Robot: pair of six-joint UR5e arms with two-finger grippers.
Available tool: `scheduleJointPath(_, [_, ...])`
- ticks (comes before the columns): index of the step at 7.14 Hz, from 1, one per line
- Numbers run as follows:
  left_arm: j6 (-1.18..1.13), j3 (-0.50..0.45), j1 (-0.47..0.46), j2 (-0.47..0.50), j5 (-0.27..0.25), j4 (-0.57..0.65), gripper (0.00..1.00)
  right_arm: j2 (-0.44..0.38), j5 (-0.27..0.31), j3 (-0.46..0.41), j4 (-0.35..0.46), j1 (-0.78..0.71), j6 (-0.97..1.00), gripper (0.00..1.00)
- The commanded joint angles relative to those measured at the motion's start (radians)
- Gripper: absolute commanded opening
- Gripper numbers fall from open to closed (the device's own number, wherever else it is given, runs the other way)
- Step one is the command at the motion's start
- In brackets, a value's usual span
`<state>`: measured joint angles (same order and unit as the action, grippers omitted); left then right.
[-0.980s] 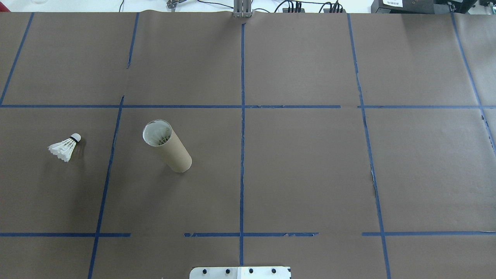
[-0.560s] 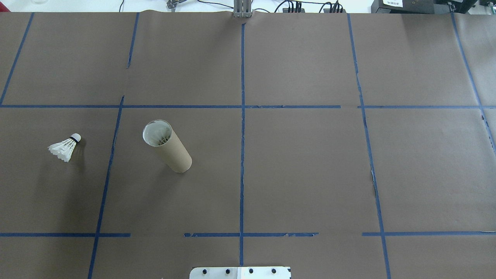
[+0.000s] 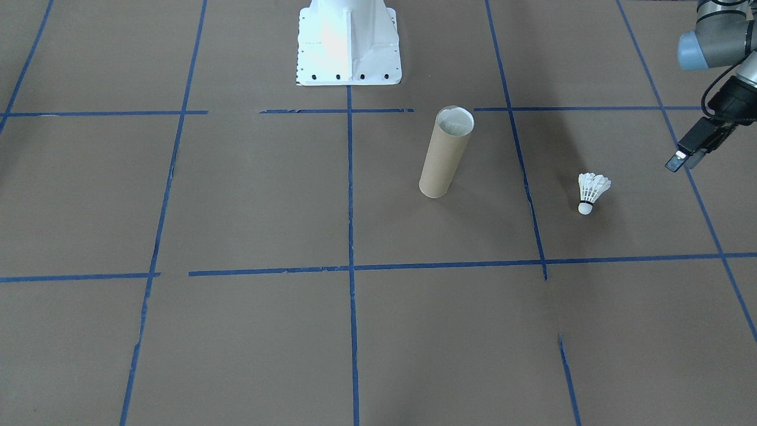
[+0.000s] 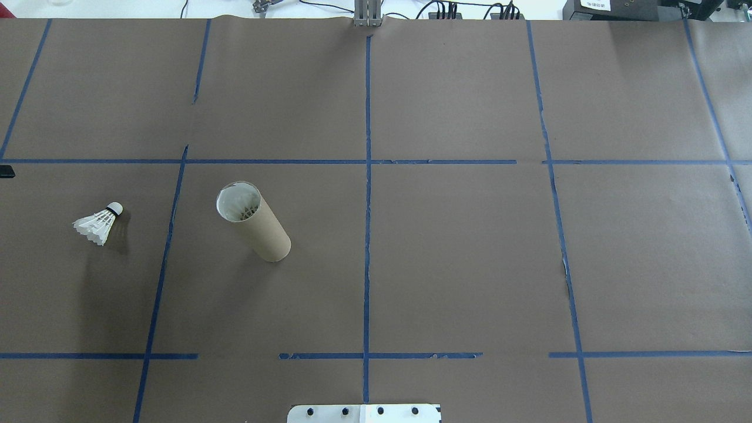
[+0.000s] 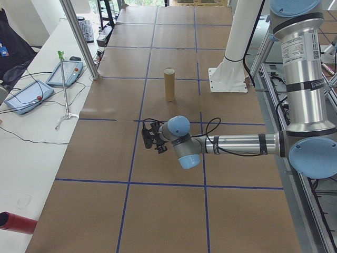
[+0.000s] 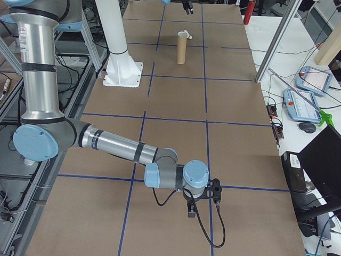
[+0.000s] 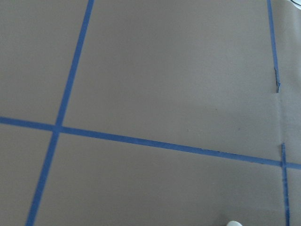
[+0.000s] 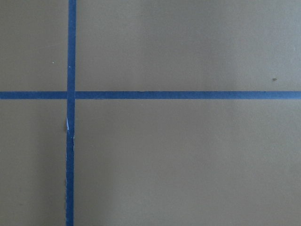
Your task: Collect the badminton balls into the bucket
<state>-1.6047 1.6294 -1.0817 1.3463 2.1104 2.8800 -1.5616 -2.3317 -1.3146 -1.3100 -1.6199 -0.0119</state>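
In the front-facing view, the shuttlecock (image 3: 592, 192) is lying on the brown tabletop (image 3: 248, 195), cork tip pointing toward the camera, well apart from the cardboard tube (image 3: 446, 152), which is standing upright with its open end up. A blue tape line (image 3: 520, 160) is running between the two. The left gripper (image 3: 681, 161) is hanging in the air at the edge of the view, beyond the shuttlecock and not touching it; its fingers are seen edge-on, so I cannot tell whether they are open or closed. The white robot base (image 3: 348, 41) is sitting at the top.

In the overhead view, the shuttlecock (image 4: 98, 224) is resting near the left side, and the tube (image 4: 252, 221) is standing to its right with white feathers showing inside its mouth. Only a small dark bit of the left gripper (image 4: 6, 171) is poking in at the left edge.

In the left side view, the left gripper (image 5: 151, 138) is reaching out over the tabletop, with the tube (image 5: 169, 84) far beyond it.

In the right side view, the right gripper (image 6: 203, 198) is hovering low near the near end of the tabletop, well apart from the tube (image 6: 183, 47); its fingers cannot be judged from here.

The left wrist view is showing paper, blue tape and a sliver of white at the bottom edge. The right wrist view is showing only paper and tape.
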Motion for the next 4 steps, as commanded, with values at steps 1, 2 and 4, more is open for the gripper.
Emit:
scheduleJointPath(1, [-0.322,0.0,0.206,-0.029,-0.233,0.088,1.0,0.0,0.0,0.0,0.0,0.0,0.0,1.0])
scheduleJointPath(2, [-0.431,0.003,0.276,-0.027,-0.313,0.088,1.0,0.0,0.0,0.0,0.0,0.0,0.001,1.0])
scheduleJointPath(4, [-0.607,0.001,0.367,-0.019,-0.392,0.085,1.0,0.0,0.0,0.0,0.0,0.0,0.001,1.0])
